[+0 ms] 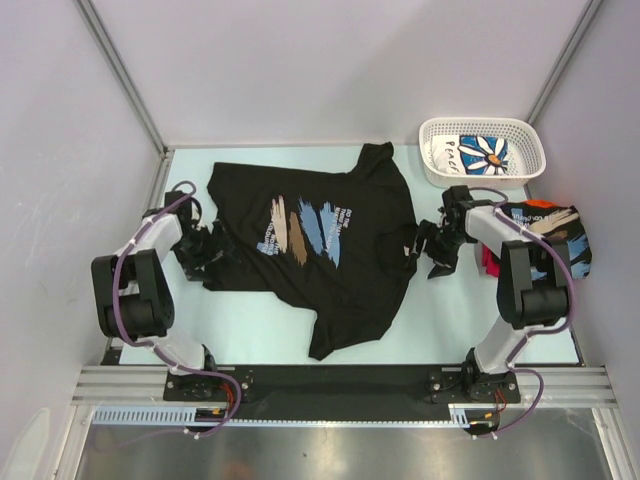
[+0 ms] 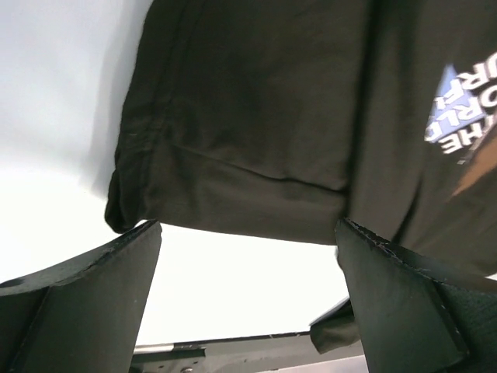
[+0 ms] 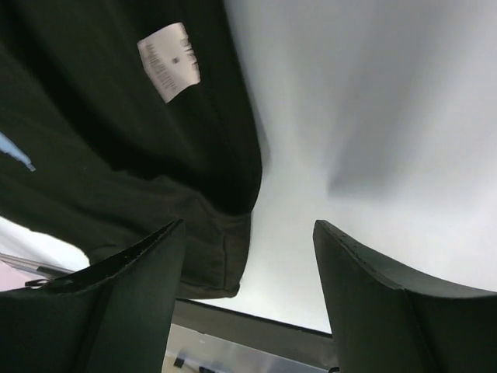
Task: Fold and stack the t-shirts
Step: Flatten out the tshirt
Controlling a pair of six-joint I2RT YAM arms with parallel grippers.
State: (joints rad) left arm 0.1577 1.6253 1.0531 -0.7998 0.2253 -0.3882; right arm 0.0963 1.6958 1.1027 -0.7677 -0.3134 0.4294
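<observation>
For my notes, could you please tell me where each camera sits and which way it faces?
Top external: above and behind the robot, looking down at the table; left arm and right arm show.
Left wrist: on the left arm, facing the black t-shirt past its open left gripper.
Right wrist: on the right arm, facing that shirt's labelled edge past its open right gripper.
Shared: all show that shirt.
</observation>
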